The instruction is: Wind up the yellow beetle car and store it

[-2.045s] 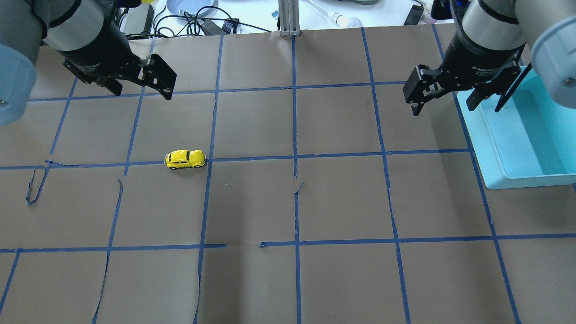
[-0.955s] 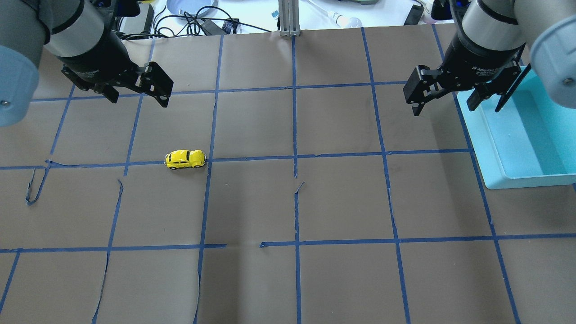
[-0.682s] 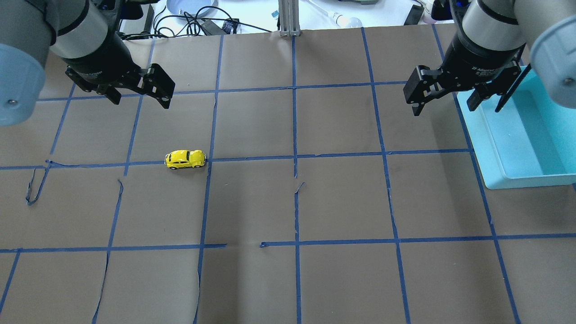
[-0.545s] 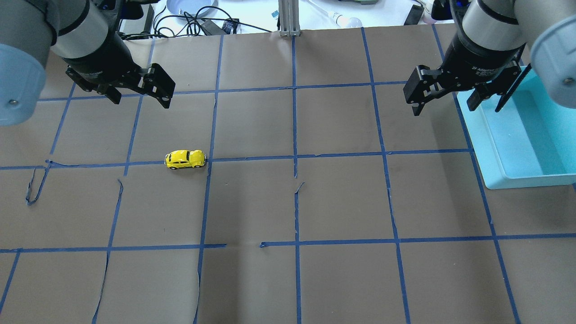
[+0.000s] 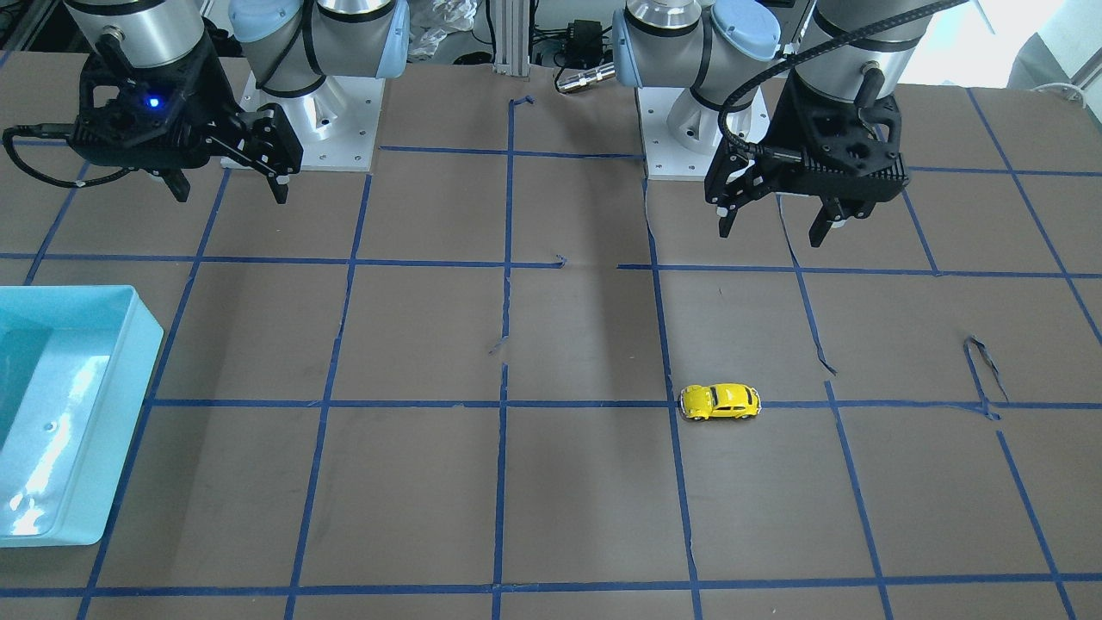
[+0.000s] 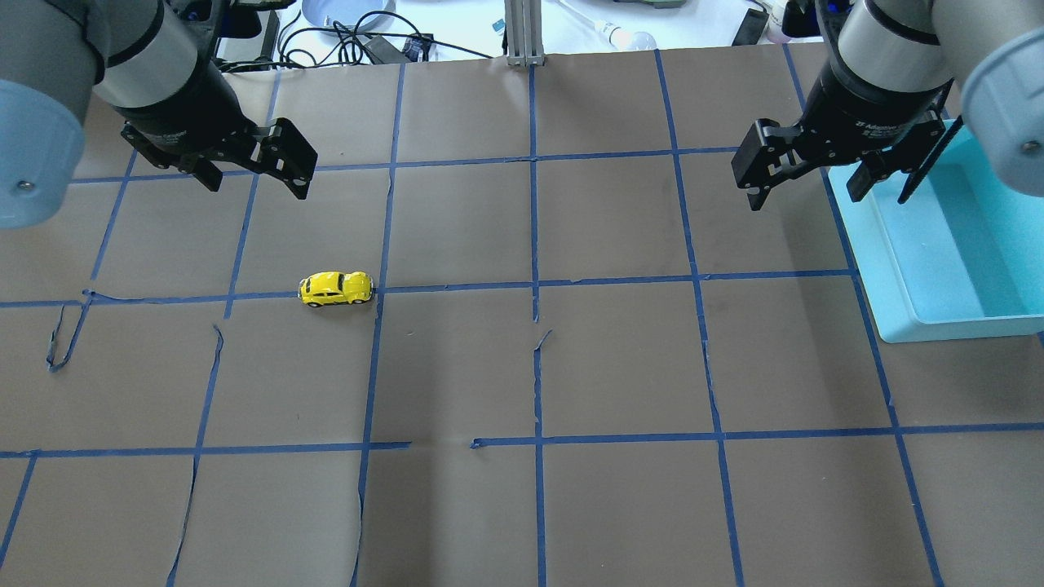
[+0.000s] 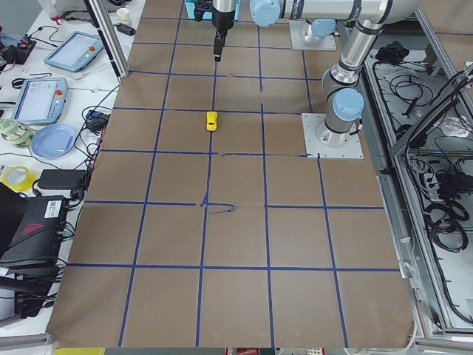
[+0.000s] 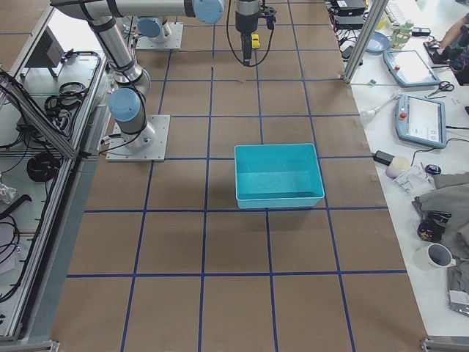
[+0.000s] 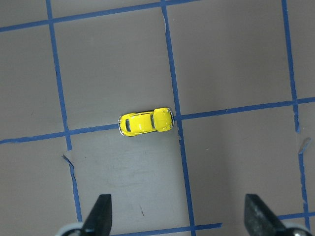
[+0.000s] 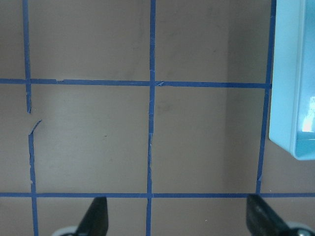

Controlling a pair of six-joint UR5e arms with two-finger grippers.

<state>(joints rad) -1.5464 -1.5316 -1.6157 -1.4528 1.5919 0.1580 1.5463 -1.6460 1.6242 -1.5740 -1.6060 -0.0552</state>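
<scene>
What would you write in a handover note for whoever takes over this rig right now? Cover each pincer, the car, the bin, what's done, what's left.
Left pincer: open, empty, raised above the table, apart from the yellow beetle car.
Right pincer: open, empty, raised beside the teal bin.
Car: on its wheels, on a blue tape line. Bin: empty.
Done: nothing yet.
Left: grasp, wind up, then store the car, presumably in the bin.
</scene>
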